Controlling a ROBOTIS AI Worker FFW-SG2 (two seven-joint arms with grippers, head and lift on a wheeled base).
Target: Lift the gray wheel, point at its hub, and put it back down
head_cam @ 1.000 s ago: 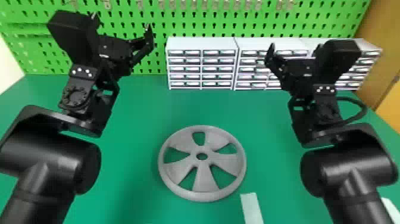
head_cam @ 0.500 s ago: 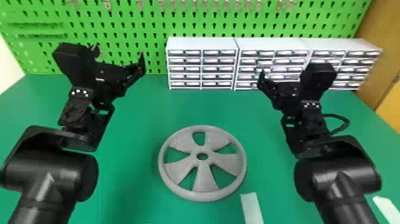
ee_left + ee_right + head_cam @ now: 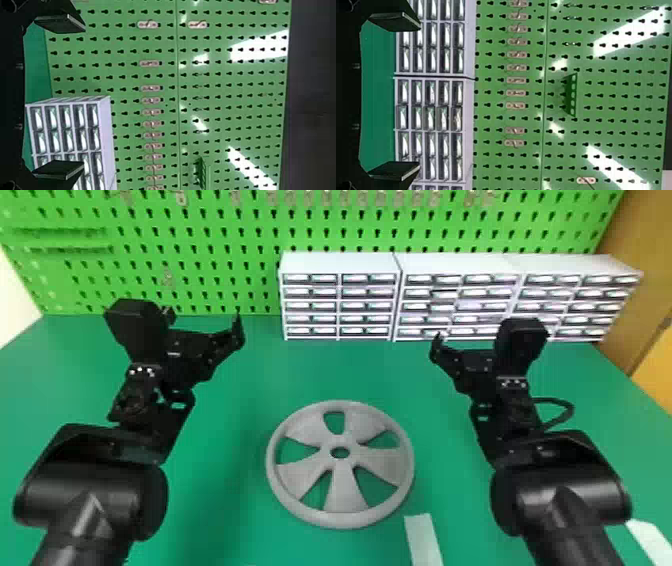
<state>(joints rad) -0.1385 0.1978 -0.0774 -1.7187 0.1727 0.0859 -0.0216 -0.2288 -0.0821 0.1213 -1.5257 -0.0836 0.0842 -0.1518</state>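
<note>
The gray wheel (image 3: 342, 490) lies flat on the green table, its hub hole at the centre and openings between broad spokes. Up and to the left of it in the head view, my left gripper (image 3: 202, 325) is held above the table. My right gripper (image 3: 465, 340) hangs on the other side, up and to the right of the wheel. Neither touches it. In the left wrist view my left gripper (image 3: 71, 97) stands open with nothing between its widely parted fingers. The right wrist view gives my right gripper (image 3: 407, 97) likewise open, holding nothing.
White drawer cabinets (image 3: 340, 262) line the table's back, before a green pegboard (image 3: 200, 255) with metal hooks. A pale strip (image 3: 422, 540) lies near the wheel's front right; another pale piece (image 3: 652, 540) is at the right front.
Both arms have lowered and drawn back nearer the robot, and the right one has also shifted left. The wheel has stayed in place, and both grippers remain away from it.
</note>
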